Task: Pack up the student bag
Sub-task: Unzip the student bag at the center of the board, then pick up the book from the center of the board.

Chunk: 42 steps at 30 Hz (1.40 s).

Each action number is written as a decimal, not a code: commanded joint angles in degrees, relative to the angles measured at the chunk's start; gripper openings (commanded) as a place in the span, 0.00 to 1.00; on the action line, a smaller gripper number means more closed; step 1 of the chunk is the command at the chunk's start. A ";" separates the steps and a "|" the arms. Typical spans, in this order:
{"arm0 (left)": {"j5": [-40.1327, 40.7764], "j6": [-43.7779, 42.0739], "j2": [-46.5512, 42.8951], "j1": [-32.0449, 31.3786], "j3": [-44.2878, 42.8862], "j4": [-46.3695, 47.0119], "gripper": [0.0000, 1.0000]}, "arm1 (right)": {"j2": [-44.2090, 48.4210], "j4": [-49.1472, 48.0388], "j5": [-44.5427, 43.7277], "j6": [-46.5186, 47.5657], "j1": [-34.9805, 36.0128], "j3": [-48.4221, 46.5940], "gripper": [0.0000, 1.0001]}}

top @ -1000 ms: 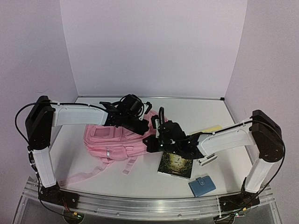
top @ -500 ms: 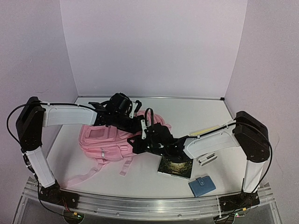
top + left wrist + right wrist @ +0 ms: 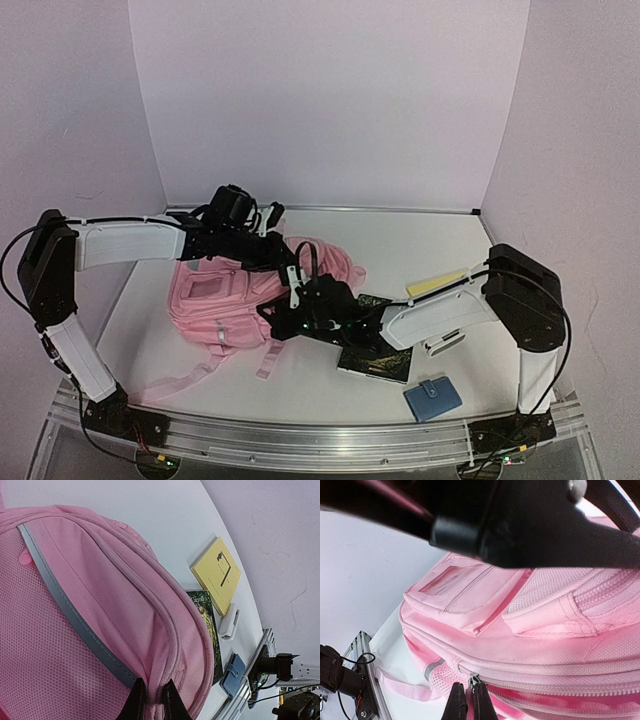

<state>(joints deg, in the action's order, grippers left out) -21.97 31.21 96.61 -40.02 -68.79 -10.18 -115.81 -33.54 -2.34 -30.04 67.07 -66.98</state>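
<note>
Pink fabric sprawled over the middle of the white table [image 3: 420, 245], a little left of centre: the student bag [image 3: 225, 300], front pockets facing up, one shoulder strap trailing toward the near edge. At its far upper edge, the left gripper [image 3: 280, 262], reaching in from the left. Seen from the left wrist, dark fingers [image 3: 136, 703] almost pressed together, only a sliver between them, pinching a ridge of pink cloth at the bag's rim, just beside a grey trim strip. At the bag's right side, the right gripper [image 3: 268, 311], stretched low across the table from the right. Seen from the right wrist, fingertips [image 3: 455, 704] squeezed tight on the small metal zip pull [image 3: 472, 680] of the long zip, below the front pockets. Both grippers near each other, with the left arm's black wrist looming across the top of the right wrist view. To the right of the bag, flat on the table: a dark green book [image 3: 375, 360], partly hidden behind the bag in the left wrist view; a yellow notepad [image 3: 437, 283] farther back; a small white object [image 3: 445, 345] just beside the book, too small to name; a blue wallet [image 3: 432, 398] nearest the front rail.
</note>
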 commanded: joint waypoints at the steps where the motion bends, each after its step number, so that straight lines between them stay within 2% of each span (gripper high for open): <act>1: -1.97 4.43 -3.67 0.41 0.96 6.57 0.00 | 2.15 -1.07 -0.76 1.59 2.58 -0.47 0.08; 3: -0.58 3.16 -4.70 0.84 2.31 4.92 0.00 | 5.50 0.45 -4.34 1.23 2.55 1.73 0.23; 4: 0.36 2.42 -5.27 1.07 3.13 3.79 0.00 | 8.01 1.85 -6.39 1.10 2.54 2.82 0.34; 7: 3.19 0.92 -7.26 2.51 6.40 0.94 0.00 | 13.17 9.48 -13.03 0.49 2.23 5.24 0.53; 12: 6.83 -0.22 -11.00 5.93 13.48 -2.59 0.00 | 20.68 20.89 -17.67 -0.95 -1.05 9.58 0.76; 16: 11.32 -0.71 -13.81 7.86 16.74 -6.67 0.00 | 24.18 29.86 -14.23 -4.23 -9.28 12.76 0.84; 18: 13.93 0.01 -15.05 8.22 17.48 -9.13 0.12 | 25.86 32.28 -12.67 -4.79 -12.97 14.30 0.87; 19: 15.01 0.14 -15.79 8.27 17.44 -9.97 0.27 | 26.47 33.51 -11.54 -5.34 -15.42 15.29 0.89; 22: 14.46 0.20 -16.50 8.10 15.79 -11.90 0.54 | 27.80 36.23 -8.02 -7.00 -21.11 17.59 0.91; 26: 15.62 1.86 -14.88 3.60 11.33 -12.54 0.69 | 28.19 36.88 -1.96 -8.39 -27.60 20.42 0.91; 29: 17.58 3.92 -11.02 -3.30 6.86 -10.76 0.73 | 27.80 36.81 0.87 -9.05 -30.38 21.88 0.88; 32: 14.00 7.51 -4.83 -7.26 4.44 -4.32 0.74 | 27.03 37.13 0.75 -10.31 -31.97 22.87 0.84; 38: 3.19 11.51 8.93 -9.38 -0.90 4.82 0.75 | 25.67 37.14 3.08 -10.87 -32.84 23.66 0.80; 42: -2.57 13.89 15.09 -9.78 -4.17 8.51 0.74 | 24.30 37.07 3.88 -11.49 -32.88 23.90 0.77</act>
<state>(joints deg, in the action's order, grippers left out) -16.91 41.33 107.75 -49.56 -68.46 -7.90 -90.18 3.68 -0.03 -40.38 34.37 -43.33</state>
